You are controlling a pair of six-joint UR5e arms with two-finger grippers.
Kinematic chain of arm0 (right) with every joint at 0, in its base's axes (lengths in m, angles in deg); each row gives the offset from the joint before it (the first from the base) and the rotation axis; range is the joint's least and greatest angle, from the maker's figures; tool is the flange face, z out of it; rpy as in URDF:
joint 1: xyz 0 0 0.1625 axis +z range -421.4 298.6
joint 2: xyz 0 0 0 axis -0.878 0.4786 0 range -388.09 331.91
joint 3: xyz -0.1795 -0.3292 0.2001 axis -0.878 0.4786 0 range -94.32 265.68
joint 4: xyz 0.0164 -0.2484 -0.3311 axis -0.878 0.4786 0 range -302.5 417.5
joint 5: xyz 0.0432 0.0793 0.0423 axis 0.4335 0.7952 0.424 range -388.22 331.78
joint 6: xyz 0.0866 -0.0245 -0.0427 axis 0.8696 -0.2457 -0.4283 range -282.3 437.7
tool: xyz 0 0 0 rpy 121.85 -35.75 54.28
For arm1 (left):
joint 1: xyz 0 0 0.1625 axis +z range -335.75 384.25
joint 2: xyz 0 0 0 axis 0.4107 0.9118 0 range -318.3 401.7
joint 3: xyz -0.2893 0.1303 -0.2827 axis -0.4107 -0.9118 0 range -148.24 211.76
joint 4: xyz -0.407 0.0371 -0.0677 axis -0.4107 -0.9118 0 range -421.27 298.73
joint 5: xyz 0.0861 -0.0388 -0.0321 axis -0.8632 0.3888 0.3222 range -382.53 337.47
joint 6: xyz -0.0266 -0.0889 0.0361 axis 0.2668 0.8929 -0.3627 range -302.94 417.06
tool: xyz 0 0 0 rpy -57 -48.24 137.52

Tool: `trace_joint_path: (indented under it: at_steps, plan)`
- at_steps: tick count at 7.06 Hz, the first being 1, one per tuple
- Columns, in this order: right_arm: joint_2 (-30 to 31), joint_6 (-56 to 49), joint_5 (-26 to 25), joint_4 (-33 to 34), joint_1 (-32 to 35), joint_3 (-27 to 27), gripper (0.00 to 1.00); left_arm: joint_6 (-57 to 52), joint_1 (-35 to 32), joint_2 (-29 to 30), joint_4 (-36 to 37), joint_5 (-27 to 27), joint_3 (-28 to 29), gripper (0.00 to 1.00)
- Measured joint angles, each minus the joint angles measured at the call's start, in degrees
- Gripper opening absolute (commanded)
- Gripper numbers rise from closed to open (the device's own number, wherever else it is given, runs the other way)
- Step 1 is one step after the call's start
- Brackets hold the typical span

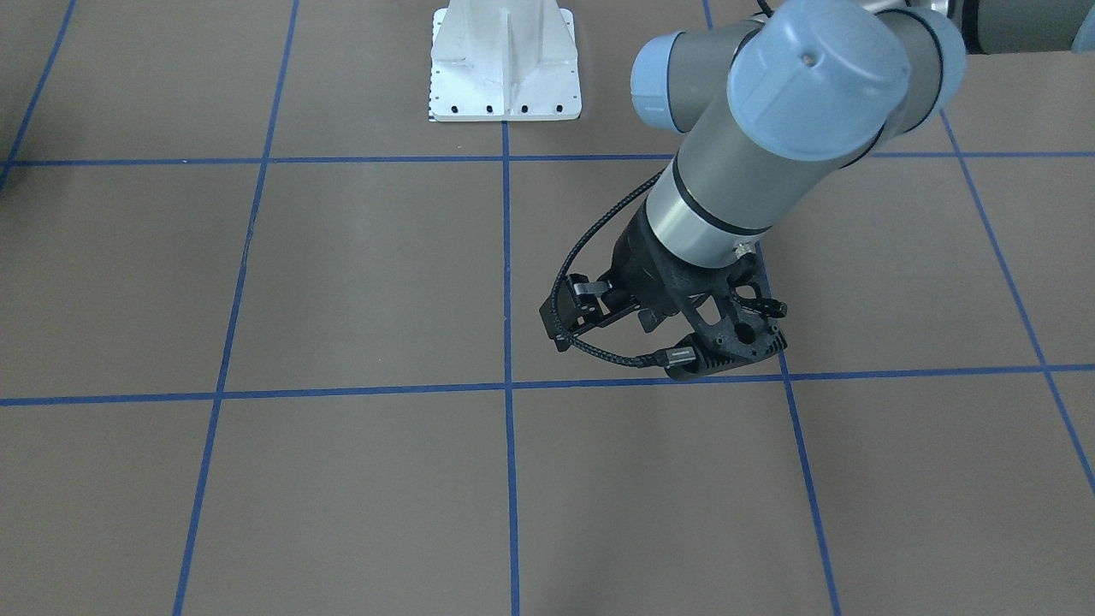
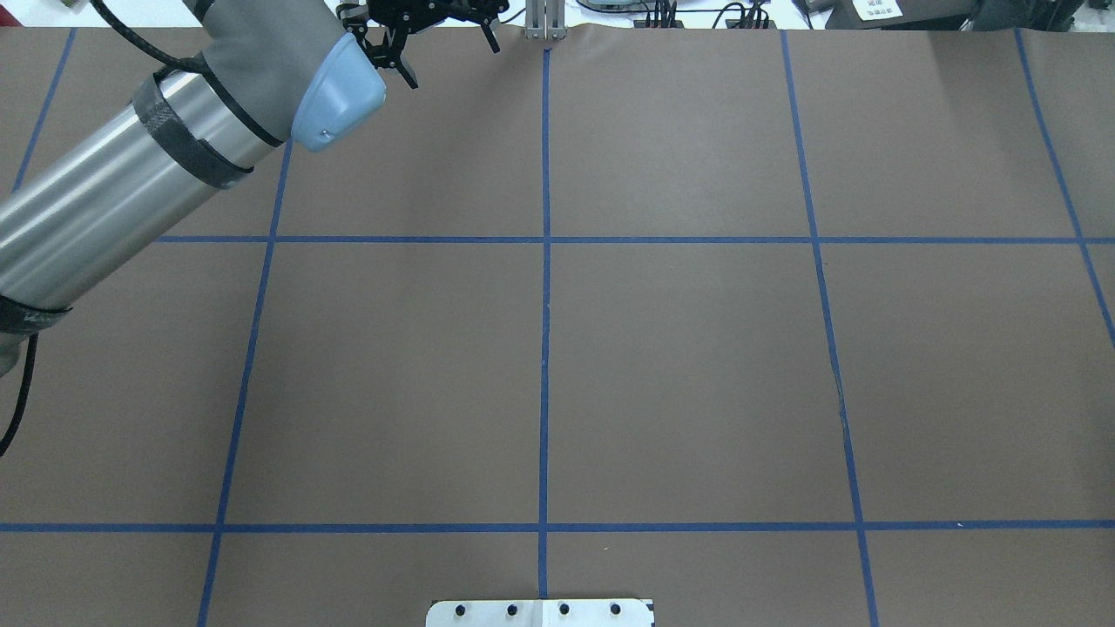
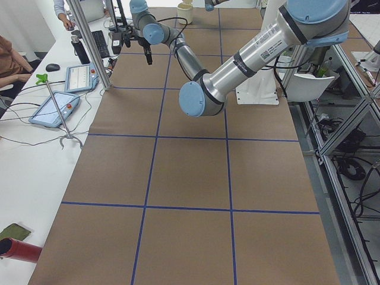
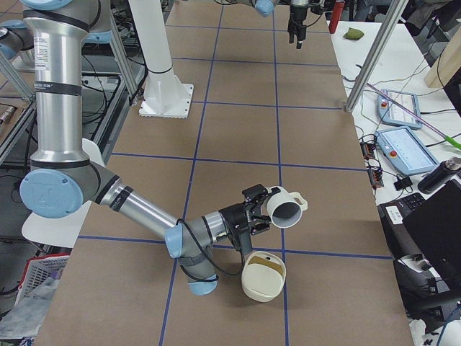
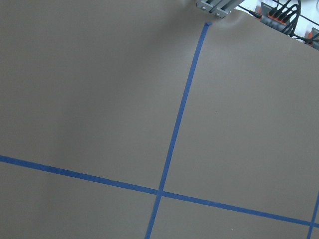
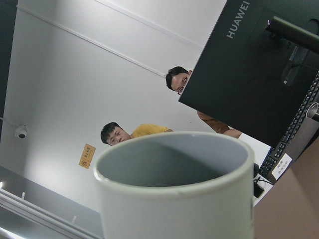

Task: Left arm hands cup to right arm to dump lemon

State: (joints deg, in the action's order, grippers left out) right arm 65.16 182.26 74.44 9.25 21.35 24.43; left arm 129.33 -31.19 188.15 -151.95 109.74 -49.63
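Note:
The off-white cup hangs above the table at my right gripper, lying on its side with its mouth turned away from the arm. That gripper is closed on the cup. In the right wrist view the cup fills the foreground, and the part of its grey inside that shows is bare. An off-white bowl with a yellowish inside sits just below the cup. I cannot make out the lemon. My left gripper hovers open and empty at the table's far edge.
Blue tape lines grid the brown table. The white arm base stands at the robot's side. An aluminium post, tablets and a monitor line the operators' side. Two people show behind the monitor.

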Motion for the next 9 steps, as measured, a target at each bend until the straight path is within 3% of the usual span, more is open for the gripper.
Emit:
trace_joint_path:
  at_steps: [3,5,7,9]
  plan:
    - [0.24,-8.09,1.27,14.67,1.06,-10.3,0.0,-0.03,-0.14,-0.24,0.06,0.01,-0.21,1.0]
    - [-0.5,-16.26,1.38,30.48,1.12,-19.2,0.0,-0.02,-0.27,-0.45,0.09,0.01,-0.56,1.0]
    - [-2.05,-25.81,1.42,41.73,0.94,-23.01,0.0,-0.03,-0.35,-0.68,0.2,-0.04,-0.74,1.0]
    - [-3.85,-32.47,1.48,47.71,-0.88,-23.56,0.0,-0.03,-0.57,-1.13,0.18,-0.06,-0.98,1.0]
